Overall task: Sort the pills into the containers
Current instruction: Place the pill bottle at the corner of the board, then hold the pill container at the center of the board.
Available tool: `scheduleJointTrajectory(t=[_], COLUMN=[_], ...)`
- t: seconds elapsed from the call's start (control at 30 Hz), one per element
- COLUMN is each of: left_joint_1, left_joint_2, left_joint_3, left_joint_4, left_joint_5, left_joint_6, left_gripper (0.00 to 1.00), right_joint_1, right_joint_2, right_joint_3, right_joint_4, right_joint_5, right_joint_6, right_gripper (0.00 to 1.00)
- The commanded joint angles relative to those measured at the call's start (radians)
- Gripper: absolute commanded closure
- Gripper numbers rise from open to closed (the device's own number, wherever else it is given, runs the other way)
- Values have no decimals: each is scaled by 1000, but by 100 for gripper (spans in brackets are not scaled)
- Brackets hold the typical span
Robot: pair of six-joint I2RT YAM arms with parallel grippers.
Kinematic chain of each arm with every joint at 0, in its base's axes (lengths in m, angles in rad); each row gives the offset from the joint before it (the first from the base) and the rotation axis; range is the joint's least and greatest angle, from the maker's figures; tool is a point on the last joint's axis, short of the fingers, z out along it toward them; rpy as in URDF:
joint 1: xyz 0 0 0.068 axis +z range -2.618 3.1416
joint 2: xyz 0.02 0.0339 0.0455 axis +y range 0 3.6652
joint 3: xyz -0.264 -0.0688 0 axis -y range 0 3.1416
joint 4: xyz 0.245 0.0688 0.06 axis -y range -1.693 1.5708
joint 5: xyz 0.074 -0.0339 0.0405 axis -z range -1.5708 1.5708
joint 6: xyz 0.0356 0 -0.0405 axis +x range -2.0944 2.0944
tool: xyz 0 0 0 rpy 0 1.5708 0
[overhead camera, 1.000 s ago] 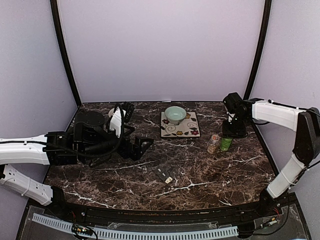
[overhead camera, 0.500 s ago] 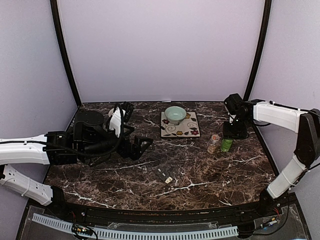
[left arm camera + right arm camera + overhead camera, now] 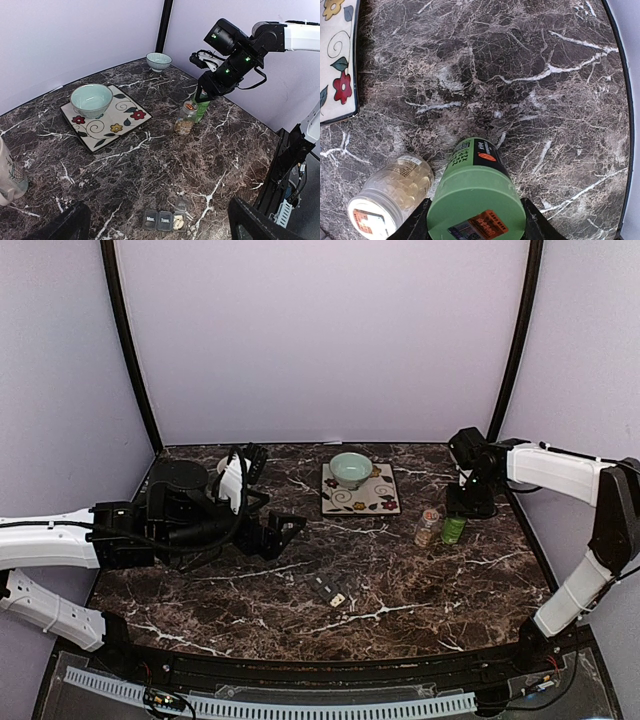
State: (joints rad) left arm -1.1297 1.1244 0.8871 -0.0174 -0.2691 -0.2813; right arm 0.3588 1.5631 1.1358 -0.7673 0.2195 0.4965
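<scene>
right gripper on the green bottle, pill strip open at centre

the marble tabletop [image 3: 230, 612] carries everything here. your left gripper [image 3: 286, 534] hangs at centre left of the top view, its jaws spread as wide as they go and holding nothing. it is probably parked there to stay out of the other arm's way. your right gripper [image 3: 460, 512], at the right edge, comes straight down over the green bottle [image 3: 470, 165]. its fingers [image 3: 415, 226] press on either side of the cap, which looks like a top grasp meant to lift or open the upright bottle. the flowered plate [image 3: 385, 502] with the pale green bowl [image 3: 350, 469] on it sits at back centre, away from the work. a clear jar [image 3: 395, 187] stands just beside the bottle, to its left in the wrist view. the containers [image 3: 325, 586] lie flat below centre. their long axis runs from upper left to lower right in the top view, and the lower-right compartment has its lid up, likely to receive. the pills [image 3: 178, 223] you can see are pale pieces in that open cell.
</scene>
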Motion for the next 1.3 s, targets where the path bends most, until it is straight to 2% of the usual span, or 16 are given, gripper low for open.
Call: scheduleJointTrajectory(t=[0.0,0.5,0.87,1.0,1.1,1.27], left_joint_1=[8,13,24,31,31,31], left_joint_2=[-17,-14,-9,-3,2,8], left_joint_3=[-7,-8,-18,-44,-79,-140], left_joint_4=[8,15,-6,-16,-19,1], left_joint_5=[14,16,20,40,55,103], left_joint_6=[11,11,-15,-59,-113,-209], left_gripper=[1,1,1,1,1,3], right_joint_1=[-6,-7,10,76,175,306], right_joint_2=[-26,-37,-136,-185,-221,-252], right_joint_3=[-13,10,158,216,238,209], right_joint_4=[-12,-30,-76,-82,-65,-33], right_joint_5=[-11,25,67,89,102,63], right_joint_6=[8,5,-13,-45,-70,-64], right_gripper=[46,37,35,35,35,40])
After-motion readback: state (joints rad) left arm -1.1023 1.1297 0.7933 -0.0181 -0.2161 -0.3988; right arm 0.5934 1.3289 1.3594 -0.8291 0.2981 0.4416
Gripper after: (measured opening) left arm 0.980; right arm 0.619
